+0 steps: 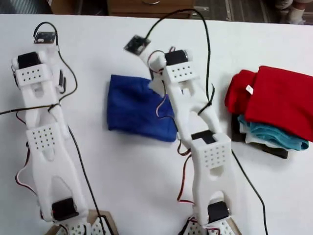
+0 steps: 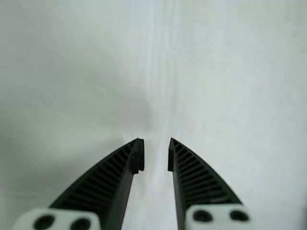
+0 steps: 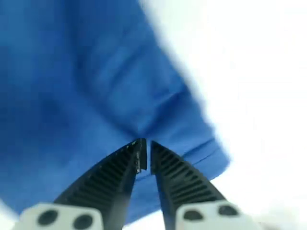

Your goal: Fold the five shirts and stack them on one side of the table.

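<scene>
Left side: the left arm (image 1: 44, 142), of white perforated plastic, stretches away over the bare white table (image 1: 98, 49). In its wrist view the left gripper (image 2: 154, 154) is released: we see two black ribbed fingers tapering to points, a clear gap between them, with smooth tabletop beneath and nothing held.

Centre: the blue shirt (image 1: 139, 115) lies flat as a folded, roughly rectangular pad of soft matte cloth, well apart from the left arm. The right arm (image 1: 195, 117) crosses its right edge and covers that margin. A thin black cable (image 1: 208, 44) loops over this arm, and red and white wires hang beside its lower joints.

In the right wrist view the right gripper (image 3: 147, 155) sits on the blue cloth near the shirt's rim, where the table begins. Its jaws are clenched to a narrow slit, and shallow creases in the cloth run toward the tips, so we read it as pinching the blue shirt (the view is blurred, and the pinch itself is hard to make out).

Right side: a stack of folded shirts rests near the table's right edge, apart from the blue one. The red shirt (image 1: 281, 100) lies on top, bulky and rumpled, with a small white tag. Under it we see the teal shirt (image 1: 274, 136), a sliver of the white shirt (image 1: 252, 139), and the black shirt (image 1: 276, 152) at the bottom, each showing as a layered edge.
</scene>
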